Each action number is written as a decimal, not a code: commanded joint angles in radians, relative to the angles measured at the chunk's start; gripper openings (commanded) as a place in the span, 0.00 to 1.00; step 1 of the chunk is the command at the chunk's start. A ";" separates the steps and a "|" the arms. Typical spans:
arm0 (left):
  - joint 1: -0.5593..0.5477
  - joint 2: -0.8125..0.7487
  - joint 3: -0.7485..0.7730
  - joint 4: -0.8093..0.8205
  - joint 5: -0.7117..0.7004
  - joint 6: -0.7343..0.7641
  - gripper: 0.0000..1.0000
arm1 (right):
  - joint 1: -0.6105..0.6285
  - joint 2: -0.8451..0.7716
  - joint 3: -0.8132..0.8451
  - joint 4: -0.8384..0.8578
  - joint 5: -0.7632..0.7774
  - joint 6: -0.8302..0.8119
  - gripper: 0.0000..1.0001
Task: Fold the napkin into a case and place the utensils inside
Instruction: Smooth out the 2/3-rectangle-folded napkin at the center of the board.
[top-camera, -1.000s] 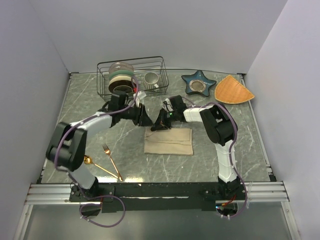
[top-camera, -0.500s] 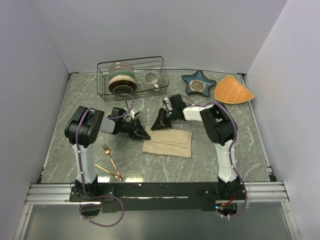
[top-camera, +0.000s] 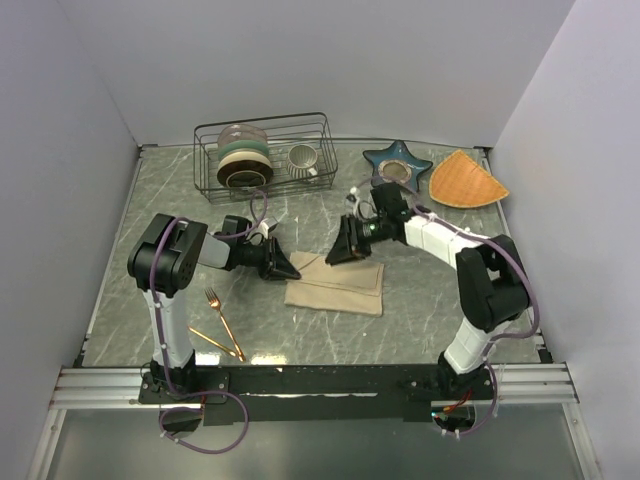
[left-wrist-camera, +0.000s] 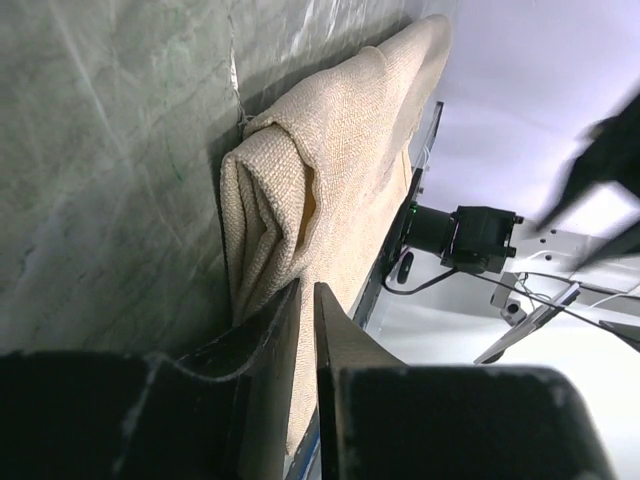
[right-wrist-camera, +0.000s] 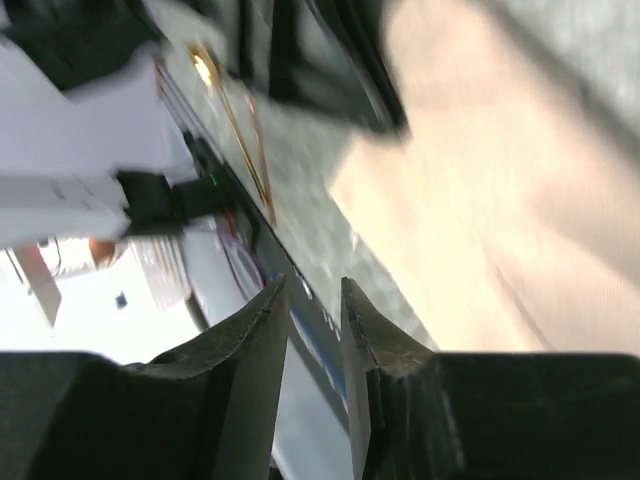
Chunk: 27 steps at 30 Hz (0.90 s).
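Grey marble tabletop, with the folded napkin lying mid-table between my two arms.
My left gripper pinches the napkin's bunched left edge. My right gripper hovers over its far edge, jaws slightly parted and empty. Fork and spoon lie by the left arm's base.

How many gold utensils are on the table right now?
2: the fork lies at near left, the spoon just nearer, its bowl hidden behind the left arm.
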 joint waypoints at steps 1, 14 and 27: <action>0.007 -0.014 -0.023 -0.019 -0.115 0.016 0.19 | -0.092 0.073 -0.127 -0.081 -0.029 -0.085 0.33; 0.007 -0.023 -0.028 -0.020 -0.105 0.025 0.20 | -0.299 0.320 -0.035 -0.203 0.034 -0.245 0.29; -0.066 -0.518 0.019 -0.385 -0.180 0.519 0.48 | -0.134 0.015 0.079 -0.372 0.052 -0.392 0.31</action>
